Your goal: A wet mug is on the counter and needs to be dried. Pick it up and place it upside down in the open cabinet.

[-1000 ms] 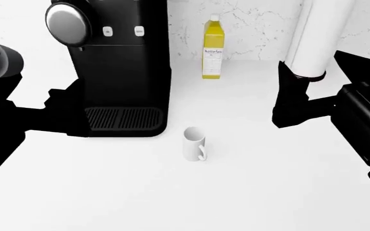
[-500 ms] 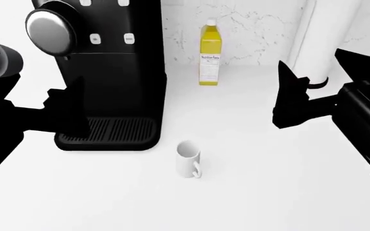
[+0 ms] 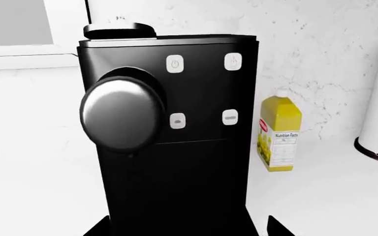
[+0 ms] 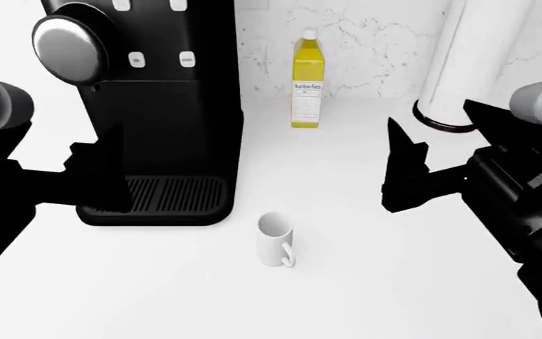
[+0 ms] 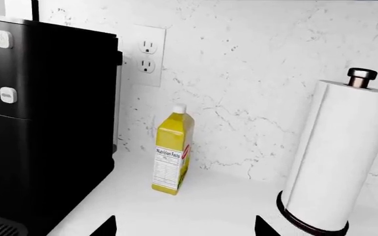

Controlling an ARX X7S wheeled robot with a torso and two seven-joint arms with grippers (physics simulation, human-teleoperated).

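1. Head view: mug upright on counter, just in front of coffee machine, handle toward the robot.
2. Right gripper jaws apart, empty, well clear of mug; left gripper state hard to tell.
3. Advice: lower right gripper over rim, opposite the handle, clamp the wall squarely.

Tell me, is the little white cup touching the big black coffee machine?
Apart. In the head view, a strip of bare white counter shows between the cup and the coffee machine.
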